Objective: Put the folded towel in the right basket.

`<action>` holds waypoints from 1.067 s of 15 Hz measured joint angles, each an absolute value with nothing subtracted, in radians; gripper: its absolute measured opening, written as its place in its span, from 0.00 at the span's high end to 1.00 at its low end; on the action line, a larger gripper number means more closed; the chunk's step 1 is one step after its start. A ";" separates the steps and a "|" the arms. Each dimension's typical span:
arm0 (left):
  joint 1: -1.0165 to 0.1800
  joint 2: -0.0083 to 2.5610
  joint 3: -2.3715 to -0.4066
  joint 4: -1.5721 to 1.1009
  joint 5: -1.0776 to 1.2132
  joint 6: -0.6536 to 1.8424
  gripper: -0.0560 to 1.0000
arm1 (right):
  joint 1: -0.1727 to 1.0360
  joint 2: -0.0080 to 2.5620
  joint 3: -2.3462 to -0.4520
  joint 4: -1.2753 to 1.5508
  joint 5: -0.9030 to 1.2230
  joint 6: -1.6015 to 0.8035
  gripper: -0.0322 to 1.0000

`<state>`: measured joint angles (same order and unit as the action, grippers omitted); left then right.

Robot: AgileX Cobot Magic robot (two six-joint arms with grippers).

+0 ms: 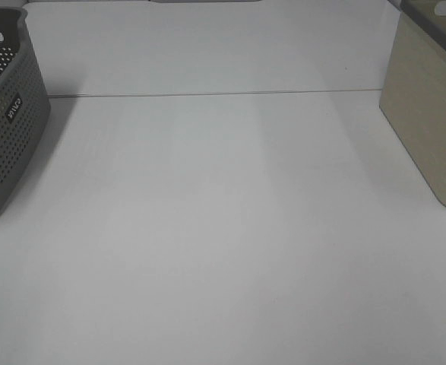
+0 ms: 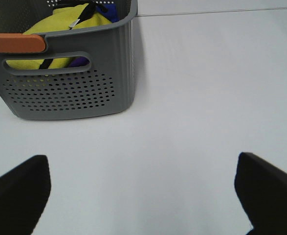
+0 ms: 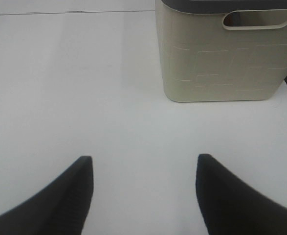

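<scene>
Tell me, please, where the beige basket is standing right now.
The beige basket stands on the white table at the far right edge of the exterior high view, opposite the grey perforated basket on the left; the right gripper faces it.

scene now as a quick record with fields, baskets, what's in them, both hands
left basket: grey basket, perforated, holds yellow cloth with something blue behind it
right basket: beige basket, contents hidden
table: white table
left hand: left hand open, holding nothing
right hand: right hand open, holding nothing
folded towel: cannot tell which item it is
</scene>
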<state>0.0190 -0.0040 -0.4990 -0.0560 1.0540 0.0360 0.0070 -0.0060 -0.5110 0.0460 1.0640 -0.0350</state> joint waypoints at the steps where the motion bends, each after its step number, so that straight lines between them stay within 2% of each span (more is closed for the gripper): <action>1: 0.019 -0.004 -0.499 -0.056 1.054 0.036 0.03 | 0.007 -0.006 -0.511 0.046 1.064 -0.035 0.40; 16: 0.019 -0.004 -0.499 -0.056 1.054 0.036 0.03 | 0.007 -0.006 -0.511 0.047 1.064 -0.035 0.40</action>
